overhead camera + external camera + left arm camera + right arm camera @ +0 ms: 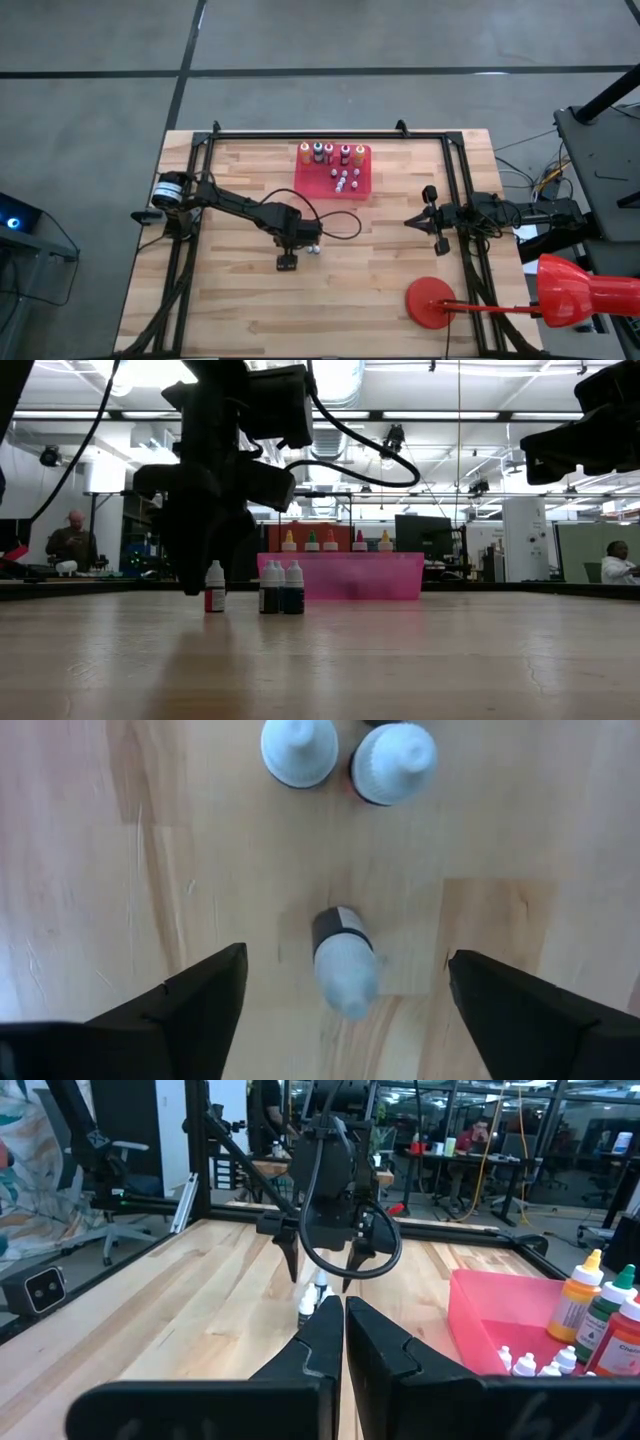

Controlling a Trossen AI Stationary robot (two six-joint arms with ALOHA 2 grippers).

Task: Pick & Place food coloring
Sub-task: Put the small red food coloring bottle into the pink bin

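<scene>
Left gripper [340, 995]: hanging wide open around 1 upright bottle [345, 965], mid-tabletop, holding nothing.
Right gripper [343, 1330]: waiting shut, empty, near right edge.

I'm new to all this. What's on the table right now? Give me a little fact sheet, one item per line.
Table: wooden top
Tray: red tray near the far edge, bottles inside
Loose bottles: three small bottles standing upright on the wood, outside the tray
Left gripper: left gripper open, above one small bottle
Right gripper: right gripper shut, waiting at the table's right side, holding nothing
</scene>
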